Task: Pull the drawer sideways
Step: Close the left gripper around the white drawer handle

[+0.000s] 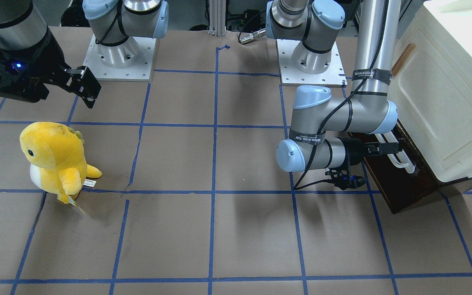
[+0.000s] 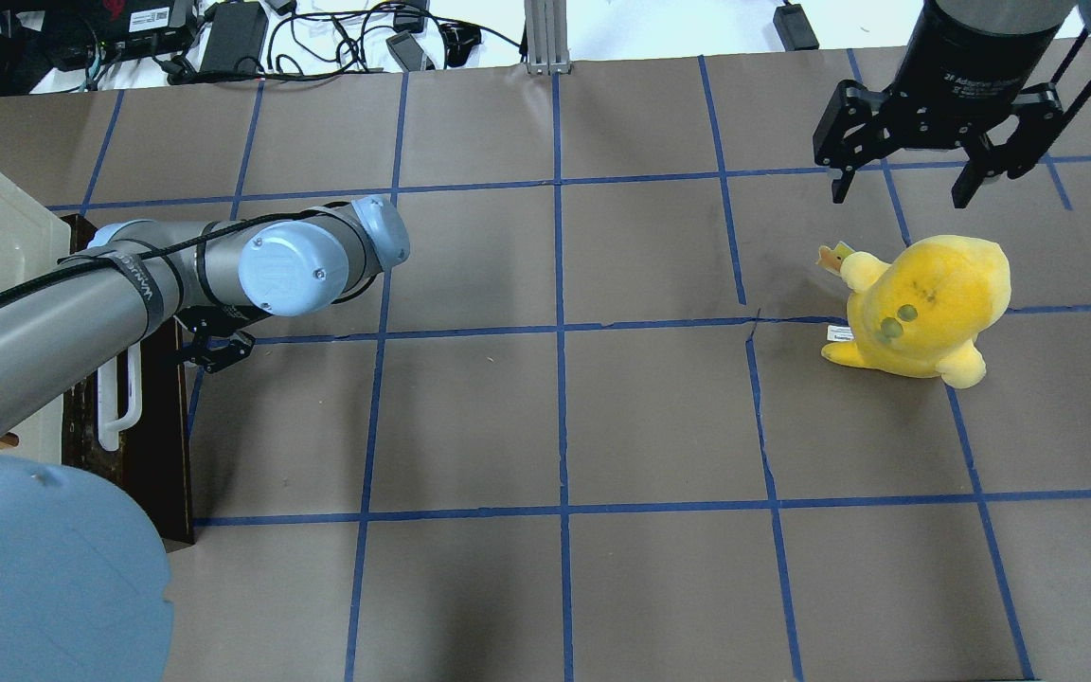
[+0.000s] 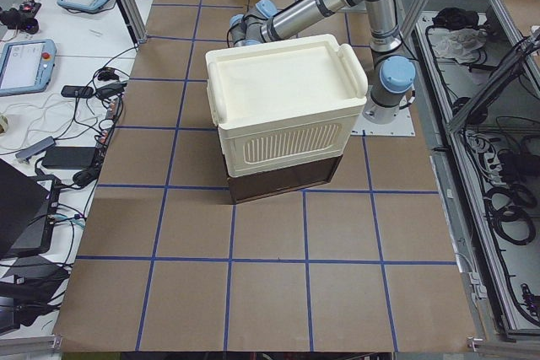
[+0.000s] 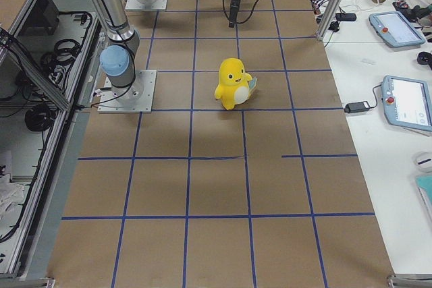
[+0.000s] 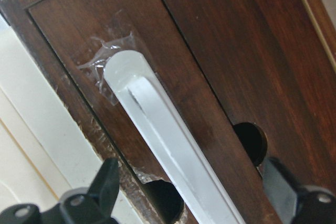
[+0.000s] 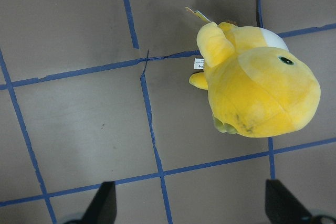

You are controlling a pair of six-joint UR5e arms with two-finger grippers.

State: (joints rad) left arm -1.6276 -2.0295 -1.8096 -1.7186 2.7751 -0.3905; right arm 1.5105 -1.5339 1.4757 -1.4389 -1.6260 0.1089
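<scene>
One drawer (image 1: 402, 186) is on record: a shallow box of dark brown wood, worn along its edges, with a long white bar handle (image 1: 400, 159) across its front. It sits at the end of the table (image 1: 219, 229) on the robot's left, at the base of a cream-white cabinet (image 1: 449, 94). Its front stands a little out from the cabinet's face, toward the table's middle.

The left gripper (image 5: 191, 187) has its fingers spread, one on each side of the bar, and neither is seen touching it. Only the left wrist view shows the front panel close up: reddish-brown grain, two round dark holes beside the bar, and a crinkled patch of clear tape at the bar's rounded end. The front-facing view shows the gripper level with the handle but not the gap around it. In the overhead view the forearm covers the gripper, and only part of the handle shows. Only the exterior left view shows the cabinet's ribbed end wall with the drawer's dark side beneath it.

The right gripper (image 2: 899, 194) also has its fingers spread. It hangs above the table near an upright yellow plush toy (image 2: 924, 303), well apart from the drawer.
</scene>
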